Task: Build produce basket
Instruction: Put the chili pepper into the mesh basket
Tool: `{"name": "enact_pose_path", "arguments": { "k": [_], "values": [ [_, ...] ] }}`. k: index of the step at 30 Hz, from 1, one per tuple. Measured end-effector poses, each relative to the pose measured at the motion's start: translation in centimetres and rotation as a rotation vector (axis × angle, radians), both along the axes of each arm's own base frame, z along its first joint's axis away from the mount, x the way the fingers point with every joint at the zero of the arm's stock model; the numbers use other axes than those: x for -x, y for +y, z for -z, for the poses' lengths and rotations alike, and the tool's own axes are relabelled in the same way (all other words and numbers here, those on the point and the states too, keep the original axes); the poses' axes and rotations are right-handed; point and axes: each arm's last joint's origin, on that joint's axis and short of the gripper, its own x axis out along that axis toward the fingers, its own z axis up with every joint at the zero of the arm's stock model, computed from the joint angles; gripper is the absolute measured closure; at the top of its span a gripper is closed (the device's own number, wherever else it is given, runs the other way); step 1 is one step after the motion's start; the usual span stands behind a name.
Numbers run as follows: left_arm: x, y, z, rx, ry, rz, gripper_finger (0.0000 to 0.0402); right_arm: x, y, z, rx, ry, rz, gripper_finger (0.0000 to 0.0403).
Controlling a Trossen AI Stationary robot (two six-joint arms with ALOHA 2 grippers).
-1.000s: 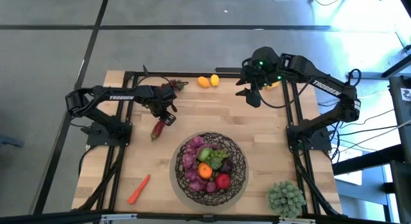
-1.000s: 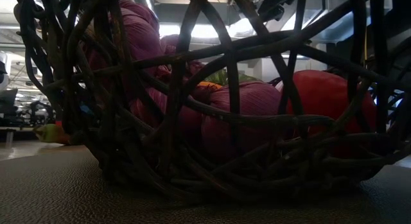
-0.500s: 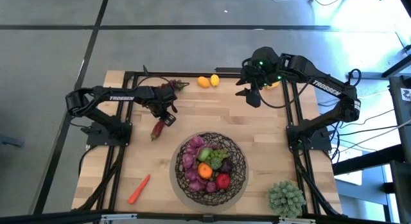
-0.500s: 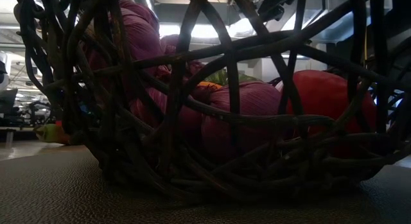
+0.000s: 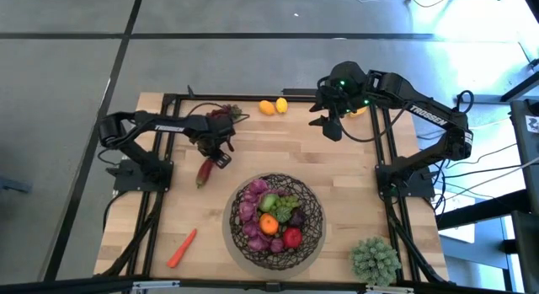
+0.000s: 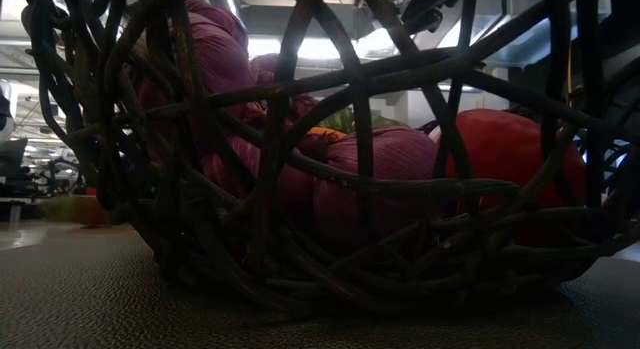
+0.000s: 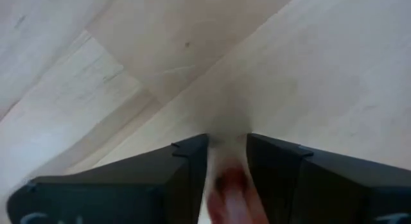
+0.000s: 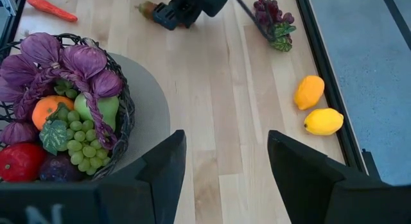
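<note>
— Reaching for the pepper [image 5: 205,170] with our left gripper [image 5: 221,153], left of centre in the high view; why are we sitting so low over it?

— We are straddling it. In the left wrist view the fingers [image 7: 183,161] are standing a little apart with a red blur between them, so we are judging them parted and not yet clamped on anything.

— And the right gripper [image 5: 332,125]?

— It is waiting at upper right, fingers [image 8: 166,161] partly apart, looking down over the table.

— Where is everything else lying?

— The basket [image 5: 312,229] is sitting at lower centre, already holding grapes, an orange and an apple. Two lemons [image 5: 273,106] and a purple bunch [image 5: 226,114] are lying along the top edge, and the carrot [image 5: 181,248] is resting at lower left. We are probably taking the pepper first because it is lying nearest.
</note>
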Motion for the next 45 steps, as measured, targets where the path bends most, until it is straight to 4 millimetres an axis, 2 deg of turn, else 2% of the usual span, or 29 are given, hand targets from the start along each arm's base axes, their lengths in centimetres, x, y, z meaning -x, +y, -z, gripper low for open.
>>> {"name": "enact_pose_path", "arguments": {
  "k": [8,16,24,45],
  "values": [
    [-0.2,0.0,0.6,0.025,0.024,0.005,0.0309,0.0,0.0,0.0,0.000,0.000,0.000,0.0192],
    [-0.1,0.0,-0.3,0.014,-0.012,0.006,0.0312,0.0,0.0,0.0,0.000,0.000,0.000,0.0192],
    [-0.6,0.1,-2.1,-0.036,0.052,0.013,0.0312,0.0,0.0,0.0,0.000,0.000,0.000,0.0192],
    [-0.6,-1.5,-2.0,-0.001,0.112,-0.130,0.0312,0.0,0.0,0.0,-0.002,0.005,0.001,0.0192]
  ]
}}
